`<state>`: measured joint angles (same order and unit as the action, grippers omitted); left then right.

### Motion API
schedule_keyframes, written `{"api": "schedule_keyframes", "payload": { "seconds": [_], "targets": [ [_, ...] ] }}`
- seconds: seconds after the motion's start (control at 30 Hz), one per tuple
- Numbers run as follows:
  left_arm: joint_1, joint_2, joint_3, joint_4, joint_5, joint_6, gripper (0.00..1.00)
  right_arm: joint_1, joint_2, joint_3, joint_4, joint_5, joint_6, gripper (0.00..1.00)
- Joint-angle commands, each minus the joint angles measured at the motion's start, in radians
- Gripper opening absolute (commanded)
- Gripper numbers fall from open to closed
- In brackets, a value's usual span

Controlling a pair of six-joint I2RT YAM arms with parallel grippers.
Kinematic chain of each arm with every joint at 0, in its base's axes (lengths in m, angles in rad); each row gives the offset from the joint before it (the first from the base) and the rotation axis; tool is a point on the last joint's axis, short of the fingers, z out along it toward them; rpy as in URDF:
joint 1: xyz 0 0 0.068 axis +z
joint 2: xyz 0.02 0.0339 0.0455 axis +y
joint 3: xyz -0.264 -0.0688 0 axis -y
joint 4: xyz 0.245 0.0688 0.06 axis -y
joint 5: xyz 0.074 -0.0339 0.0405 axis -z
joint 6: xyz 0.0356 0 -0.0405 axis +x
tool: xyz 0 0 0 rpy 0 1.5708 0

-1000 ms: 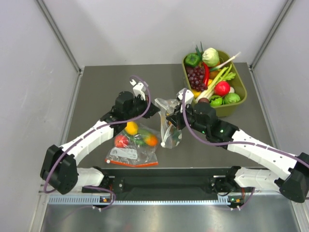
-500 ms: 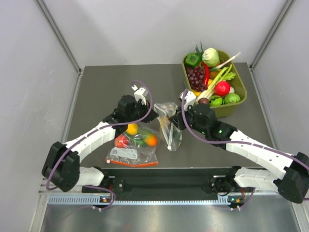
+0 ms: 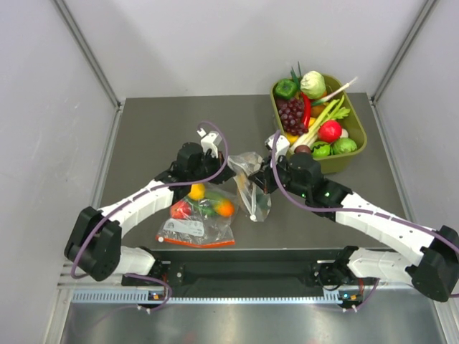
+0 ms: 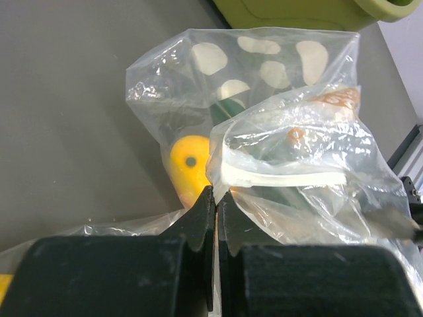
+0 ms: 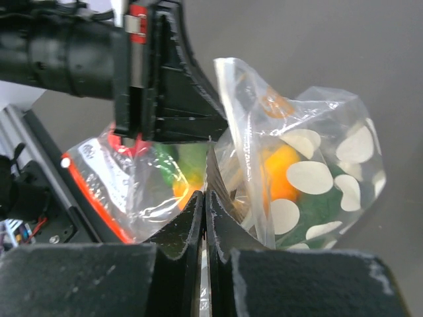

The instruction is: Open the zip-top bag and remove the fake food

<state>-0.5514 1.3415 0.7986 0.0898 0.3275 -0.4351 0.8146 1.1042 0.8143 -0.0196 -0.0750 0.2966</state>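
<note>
The zip-top bag (image 3: 251,188), clear with white polka dots, is held up between both grippers at the table's middle. My left gripper (image 3: 231,170) is shut on one side of its top edge, with the jaws (image 4: 216,195) pinching plastic beside the white zip strip. My right gripper (image 3: 261,179) is shut on the opposite side, also seen in its own wrist view (image 5: 205,195). Inside the bag (image 4: 264,92) lie the fake food's yellow fruit (image 4: 188,165) and dark green piece (image 4: 231,109). The right wrist view shows the fruit's orange end (image 5: 281,173) and the green piece (image 5: 320,211).
A plain clear bag with a red-orange zip strip (image 3: 197,215) lies in front of the left arm, holding small round fruits. A green bin (image 3: 356,147) full of toy vegetables stands at the back right, close behind the right gripper.
Both grippers have shifted slightly together while holding the bag's top. The bag's lower part has swung a little to the right between them.
</note>
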Motion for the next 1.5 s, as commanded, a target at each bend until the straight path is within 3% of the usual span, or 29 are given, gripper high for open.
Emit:
{"api": "schedule_keyframes", "payload": {
  "seconds": [0.0, 0.87, 1.27, 1.47],
  "targets": [
    [-0.001, 0.013, 0.045, 0.021, 0.008, 0.009, 0.00, -0.011, -0.036, 0.068, 0.070, -0.080, 0.024, 0.00],
    [-0.001, 0.041, 0.065, -0.009, 0.016, 0.018, 0.00, -0.048, -0.095, 0.247, 0.205, -0.045, 0.019, 0.00],
    [-0.001, 0.045, 0.063, -0.012, 0.019, 0.024, 0.00, -0.195, -0.149, 0.344, 0.141, -0.006, -0.071, 0.00],
    [-0.001, 0.033, 0.062, -0.021, 0.015, 0.033, 0.00, -0.371, -0.119, 0.394, 0.107, -0.061, -0.086, 0.00]
  ]
}}
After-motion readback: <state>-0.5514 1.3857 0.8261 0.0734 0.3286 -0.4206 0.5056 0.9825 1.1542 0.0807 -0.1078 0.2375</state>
